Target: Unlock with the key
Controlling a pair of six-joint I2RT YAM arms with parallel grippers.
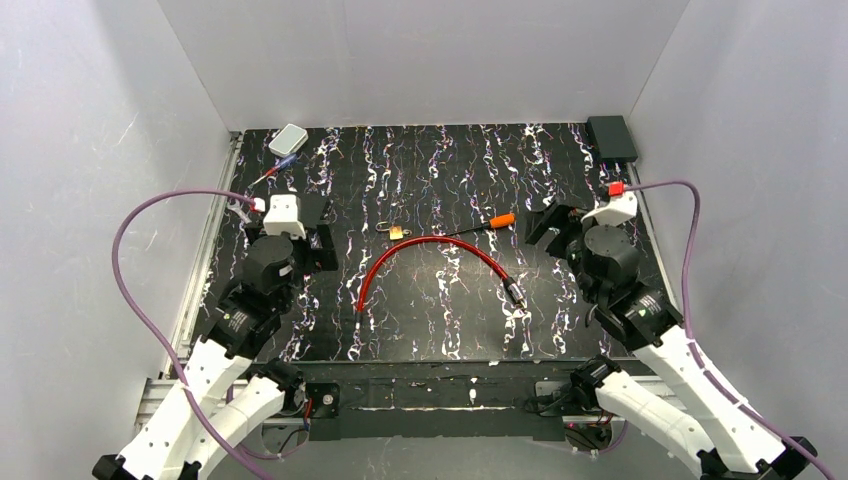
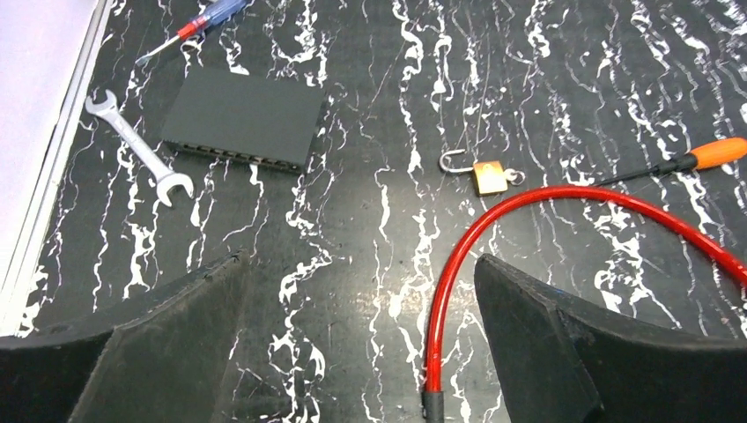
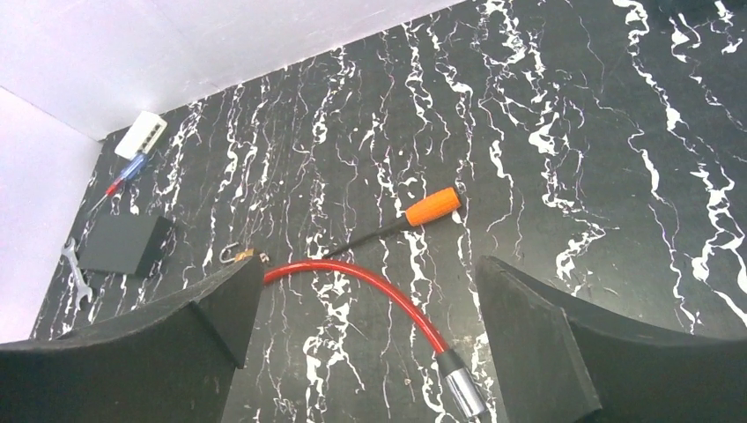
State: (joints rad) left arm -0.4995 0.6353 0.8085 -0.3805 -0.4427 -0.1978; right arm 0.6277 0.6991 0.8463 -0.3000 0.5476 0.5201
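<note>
A screwdriver [image 1: 475, 228] lies just right of the padlock [image 1: 397, 232], orange handle farthest from it. The left gripper [image 2: 361, 260] and right gripper [image 3: 366, 269] both stand spread, empty. The right should pinch the key's head squarely, leaving the tail free.

The table [image 2: 370, 53] is black, streaked with white marble-like veins. One screwdriver [image 3: 414, 216] has a bright orange handle and a thin black shaft. The cable [image 2: 564, 192] is glossy red, silver-tipped at one end and black at the other. The padlock [image 2: 490, 177] is brass-yellow with a silver shackle. The wrench [image 2: 139, 148] is silver, the box [image 2: 242, 116] matte black, and the walls [image 1: 430, 60] pale grey.
</note>
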